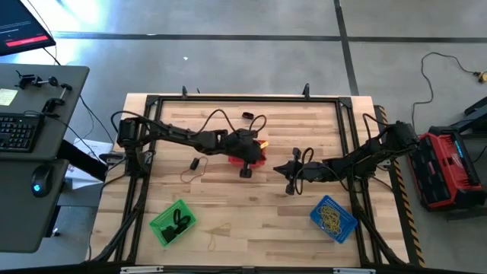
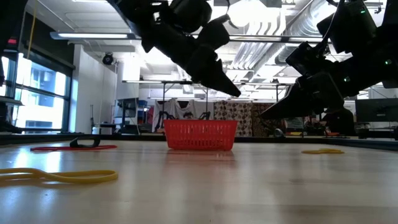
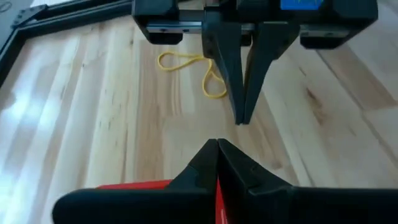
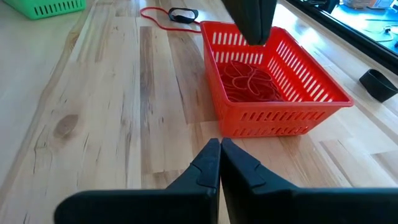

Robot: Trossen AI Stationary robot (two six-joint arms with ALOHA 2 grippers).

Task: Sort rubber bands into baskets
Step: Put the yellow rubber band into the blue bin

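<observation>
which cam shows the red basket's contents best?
Right wrist view: it looks down into the red basket, showing red bands piled inside. In the high view the left arm covers most of it; the low view shows only its side wall.

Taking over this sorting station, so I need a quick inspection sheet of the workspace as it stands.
Surface: wooden table, framed by black rails.
Job's things: red basket holds reddish bands; green basket holds black ones; blue basket holds tan ones; loose rubber bands on the wood.
Clutter: small black cup-like object near the red basket.
Grippers: left gripper shut, above the red basket; right gripper shut, empty, mid-table.
Cables: black loops along both arms.
Surroundings: keyboard desk, red case.
</observation>
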